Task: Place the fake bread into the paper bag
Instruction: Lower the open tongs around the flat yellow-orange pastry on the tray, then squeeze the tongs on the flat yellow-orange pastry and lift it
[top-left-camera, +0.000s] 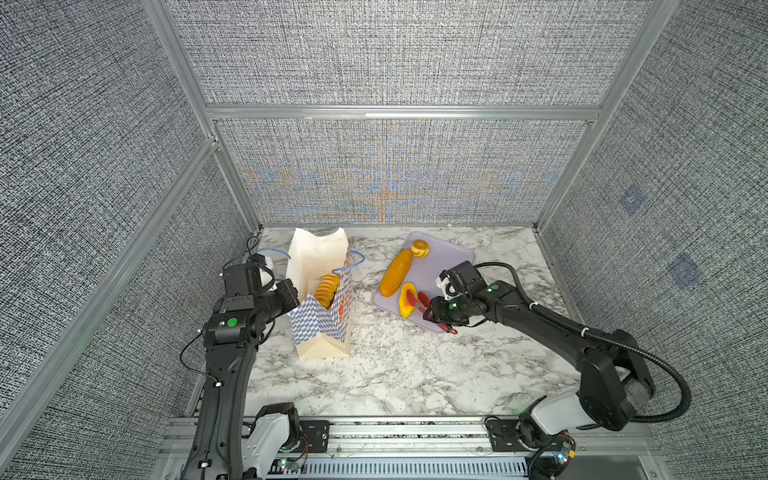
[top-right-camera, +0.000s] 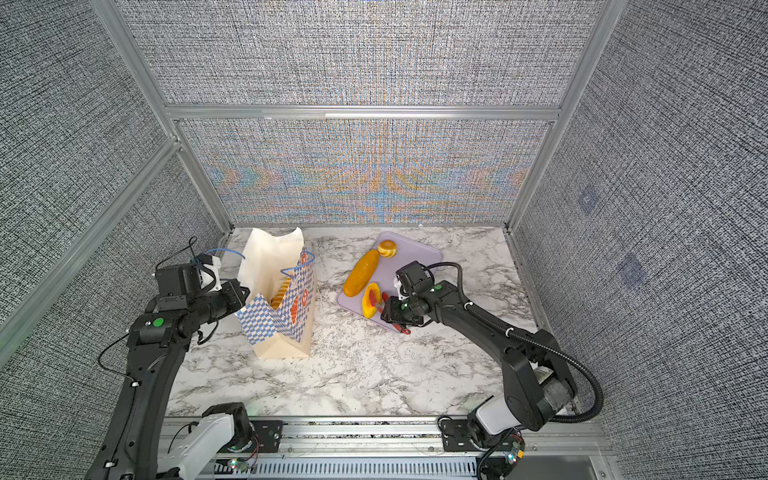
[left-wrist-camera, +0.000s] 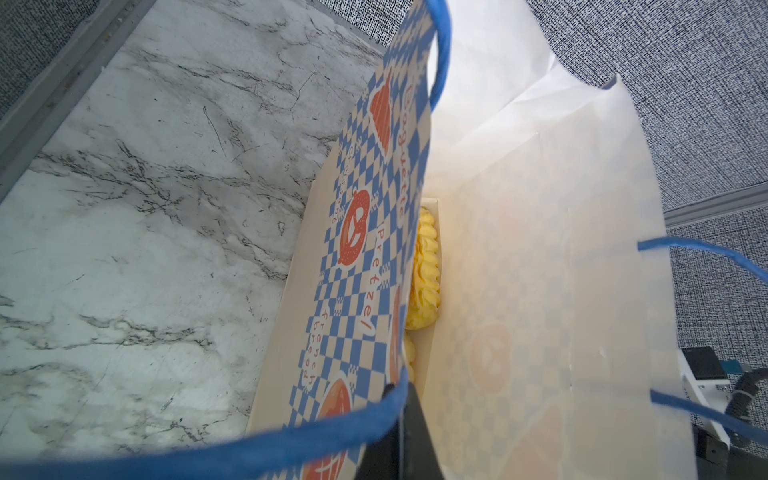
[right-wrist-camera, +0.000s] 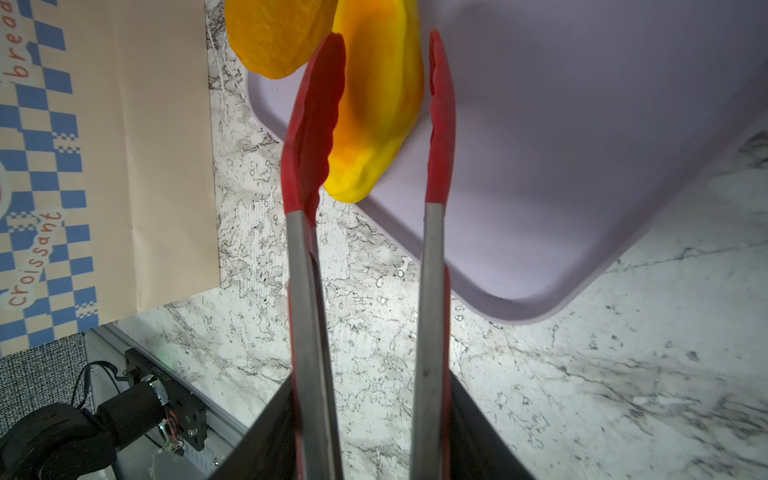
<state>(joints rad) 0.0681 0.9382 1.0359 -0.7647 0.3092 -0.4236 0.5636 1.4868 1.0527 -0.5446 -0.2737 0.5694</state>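
**Q:** Two jaw sets: status?
**A:** Left gripper (top-left-camera: 294, 297) is clamped on the rim of the cream, blue-checkered paper bag (top-left-camera: 322, 332). Right gripper (top-left-camera: 434, 311) is clamped on steel, red-tipped tongs (right-wrist-camera: 432, 249); their scalloped tips stand apart, straddling a glossy yellow-orange bun (right-wrist-camera: 374, 112).

**Q:** Fake bread location?
**A:** One ridged loaf (top-left-camera: 326, 289) is inside the bag. A smooth oval loaf (top-left-camera: 396, 273) and a round roll (top-left-camera: 420, 249) lie on the flat lavender tray (top-left-camera: 455, 259).

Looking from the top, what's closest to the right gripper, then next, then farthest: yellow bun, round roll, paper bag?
1. yellow bun, between the tongs, near end of the tray.
2. round roll, the tray's far corner.
3. paper bag, across on the left.
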